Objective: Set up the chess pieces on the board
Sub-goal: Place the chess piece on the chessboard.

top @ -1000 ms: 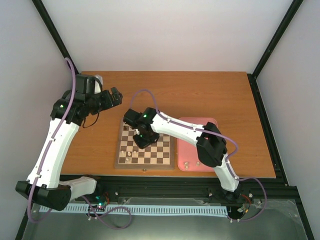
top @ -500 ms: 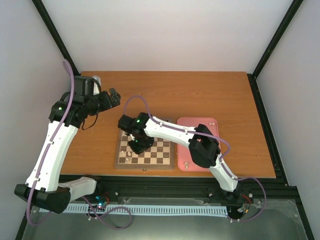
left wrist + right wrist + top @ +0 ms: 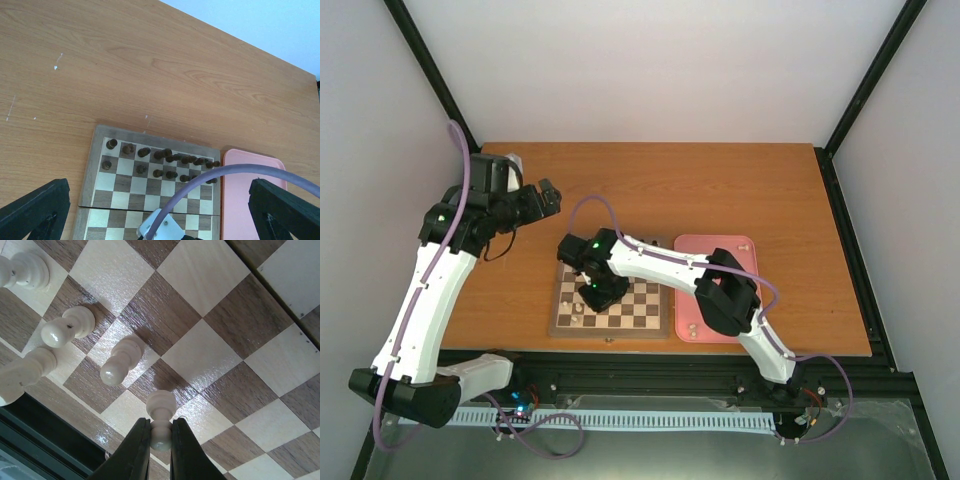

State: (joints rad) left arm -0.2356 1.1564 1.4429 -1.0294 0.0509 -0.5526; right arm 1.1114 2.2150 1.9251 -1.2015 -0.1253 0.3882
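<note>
Right wrist cam: checkered wooden board (image 3: pixel 210 360) ends at 7 o'clock, free squares toward 2 o'clock, right gripper (image 3: pixel 160 429) pinching a glossy cream-white pawn (image 3: pixel 161 404).

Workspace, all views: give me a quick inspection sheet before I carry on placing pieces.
Surface: wooden table, a few pale scuffs in the left wrist view.
Job's things: board at the near edge; four cream pieces standing near its near-left corner; at least two more on the pink tray.
Clutter: dark chessmen in two rows on the board's far side; the tray lies right of the board.
Grippers: right gripper shut on a cream pawn low over the board; left gripper open, above bare table.
Cables: purple cables run along both arms, one looping above the board.
Surroundings: white walls, black frame posts.
</note>
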